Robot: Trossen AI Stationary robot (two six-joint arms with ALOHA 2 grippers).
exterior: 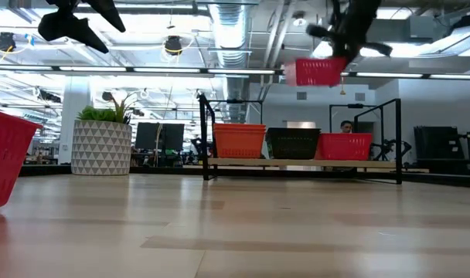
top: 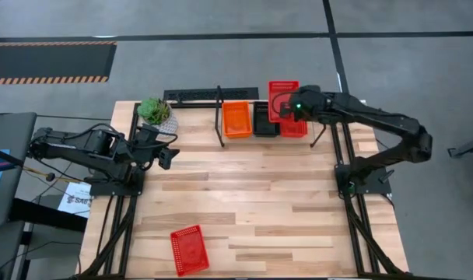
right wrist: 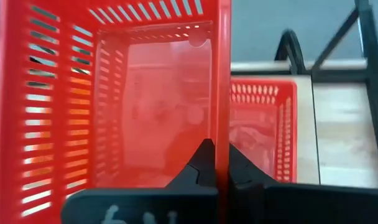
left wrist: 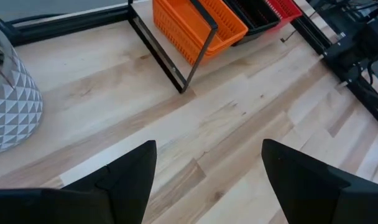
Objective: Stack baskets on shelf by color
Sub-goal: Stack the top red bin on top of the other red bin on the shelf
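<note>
- Above the shelf (top: 221,138), the right gripper (top: 287,106) hung in the air with its fingers pinched together on one wall of a red basket (top: 282,95).
- Directly beneath that held basket, a second red basket (exterior: 345,146) sat on the shelf's right end.
- Next along from the gripper on the board stood a black basket (top: 264,119), then an orange basket (top: 238,119) at the far end.
- Well across the table from the right gripper, a third red basket (top: 189,250) lay alone near the front edge.
- Far to the other side, the left gripper (top: 166,152) hovered with fingers spread apart and nothing between them, just beside a white plant pot (top: 160,115).
</note>
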